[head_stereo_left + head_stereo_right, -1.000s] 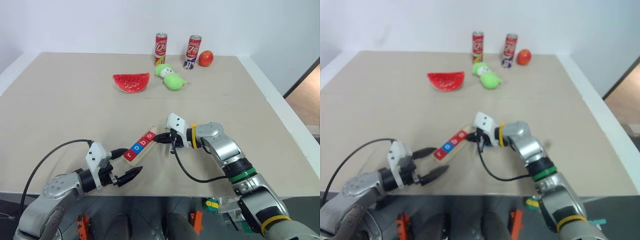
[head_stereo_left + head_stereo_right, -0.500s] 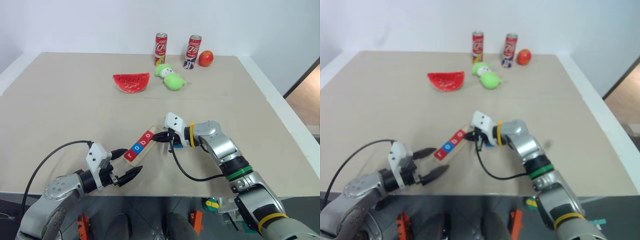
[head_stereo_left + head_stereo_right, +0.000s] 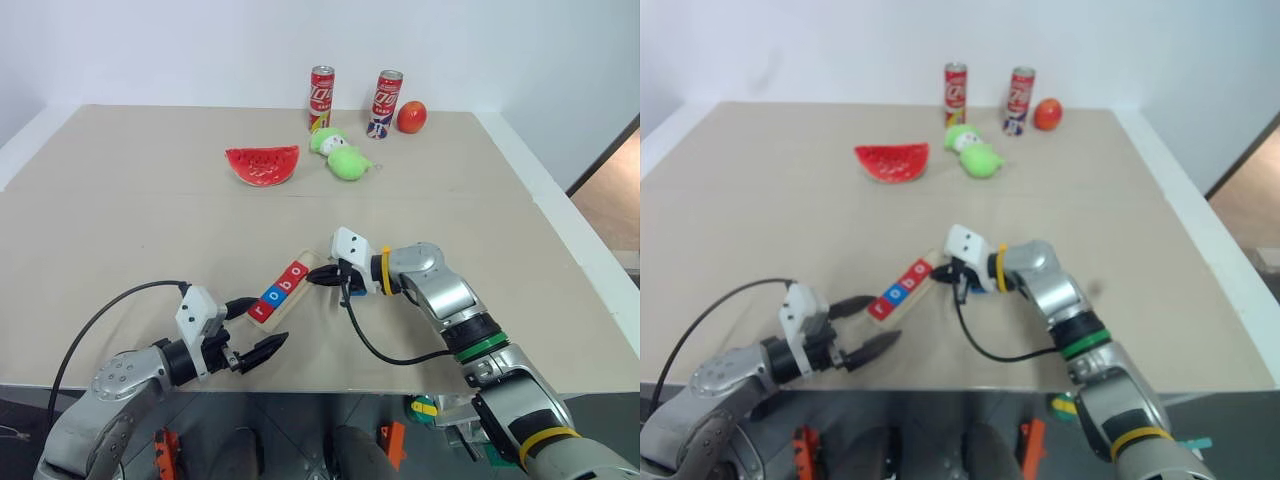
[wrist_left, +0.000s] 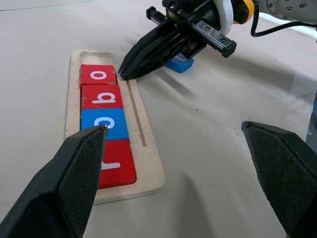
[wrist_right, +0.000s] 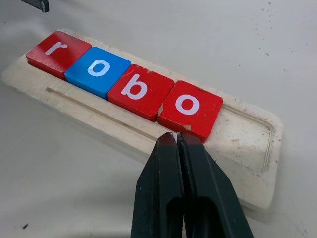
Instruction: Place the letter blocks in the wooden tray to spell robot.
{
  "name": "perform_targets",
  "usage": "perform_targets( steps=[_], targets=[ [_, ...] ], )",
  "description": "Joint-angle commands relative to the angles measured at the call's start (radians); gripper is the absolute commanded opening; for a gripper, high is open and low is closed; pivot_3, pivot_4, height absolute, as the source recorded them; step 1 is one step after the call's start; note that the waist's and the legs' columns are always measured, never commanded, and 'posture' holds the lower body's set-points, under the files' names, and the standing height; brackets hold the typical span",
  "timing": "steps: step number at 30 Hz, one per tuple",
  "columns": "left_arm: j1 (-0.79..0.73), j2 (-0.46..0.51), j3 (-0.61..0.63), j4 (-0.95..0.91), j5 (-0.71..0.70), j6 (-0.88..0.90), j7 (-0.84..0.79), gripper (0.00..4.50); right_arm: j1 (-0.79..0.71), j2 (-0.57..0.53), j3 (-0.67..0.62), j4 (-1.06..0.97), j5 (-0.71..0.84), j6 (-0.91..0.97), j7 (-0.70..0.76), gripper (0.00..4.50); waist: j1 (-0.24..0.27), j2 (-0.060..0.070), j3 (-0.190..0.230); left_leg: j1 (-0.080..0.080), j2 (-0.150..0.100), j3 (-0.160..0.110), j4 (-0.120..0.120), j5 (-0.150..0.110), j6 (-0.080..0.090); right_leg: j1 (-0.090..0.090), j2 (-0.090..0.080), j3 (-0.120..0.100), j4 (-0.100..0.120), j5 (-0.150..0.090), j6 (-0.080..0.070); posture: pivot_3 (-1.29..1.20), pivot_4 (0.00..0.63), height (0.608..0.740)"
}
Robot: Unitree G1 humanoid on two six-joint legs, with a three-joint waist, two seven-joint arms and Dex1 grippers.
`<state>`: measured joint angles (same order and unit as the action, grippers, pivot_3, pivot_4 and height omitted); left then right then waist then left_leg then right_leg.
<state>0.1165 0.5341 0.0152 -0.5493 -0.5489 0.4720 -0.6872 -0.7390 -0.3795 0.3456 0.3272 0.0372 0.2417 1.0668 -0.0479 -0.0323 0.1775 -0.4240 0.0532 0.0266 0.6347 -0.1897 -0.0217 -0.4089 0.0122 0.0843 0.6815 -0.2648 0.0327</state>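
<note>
The wooden tray (image 5: 240,130) lies slantwise near the table's front. In it sit several letter blocks in a row: red r (image 5: 58,50), blue o (image 5: 97,70), red b (image 5: 139,90) and red o (image 5: 190,108). The tray's end past the second o is bare. A blue block (image 4: 179,64) lies flat on the table beside the tray, under my right gripper. My right gripper (image 5: 173,137) is shut and holds nothing, its tips at the tray's edge by the second o. My left gripper (image 4: 173,128) stands open over the table by the r end, holding nothing.
At the back of the table are a watermelon slice (image 3: 262,163), a green plush toy (image 3: 340,155), two cans (image 3: 321,97) (image 3: 387,103) and a red fruit (image 3: 411,117). The table's right edge (image 3: 565,235) drops off beside my right arm.
</note>
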Motion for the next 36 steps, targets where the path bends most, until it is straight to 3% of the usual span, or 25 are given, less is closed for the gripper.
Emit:
perform_targets(
  steps=[1,18,24,36],
  targets=[
    [-0.004,0.005,0.009,-0.025,-0.002,-0.024,-0.012,4.50,0.002,0.001,0.002,-0.040,-0.001,-0.010,0.010,0.05,0.000,0.000,0.000,0.000,0.000,0.000,0.000,0.000,0.000,0.000,0.000,0.000,0.000,0.000,0.000,0.00,0.150,0.740],
    [-0.024,0.018,0.026,-0.002,-0.004,-0.033,-0.035,4.50,0.023,-0.050,-0.051,-0.170,0.037,0.073,0.024,0.05,0.000,0.000,0.000,0.000,0.000,0.000,0.000,0.000,0.000,0.000,0.000,0.000,0.000,0.000,0.000,0.00,0.150,0.740],
    [-0.058,0.005,0.038,-0.007,-0.050,-0.007,-0.032,4.50,-0.069,-0.019,-0.072,-0.061,0.018,0.033,-0.037,0.05,-0.001,0.000,0.000,0.000,0.000,0.000,0.000,0.000,0.000,0.000,0.000,0.000,0.000,0.000,0.000,0.00,0.150,0.740],
    [-0.100,-0.050,0.039,-0.054,-0.126,0.057,0.073,4.50,-0.170,0.055,-0.020,0.270,-0.090,-0.234,-0.076,0.05,0.000,0.000,0.000,0.000,-0.001,0.000,0.000,0.000,0.000,0.000,-0.001,0.000,0.000,0.000,-0.001,0.00,0.150,0.740]
  ],
)
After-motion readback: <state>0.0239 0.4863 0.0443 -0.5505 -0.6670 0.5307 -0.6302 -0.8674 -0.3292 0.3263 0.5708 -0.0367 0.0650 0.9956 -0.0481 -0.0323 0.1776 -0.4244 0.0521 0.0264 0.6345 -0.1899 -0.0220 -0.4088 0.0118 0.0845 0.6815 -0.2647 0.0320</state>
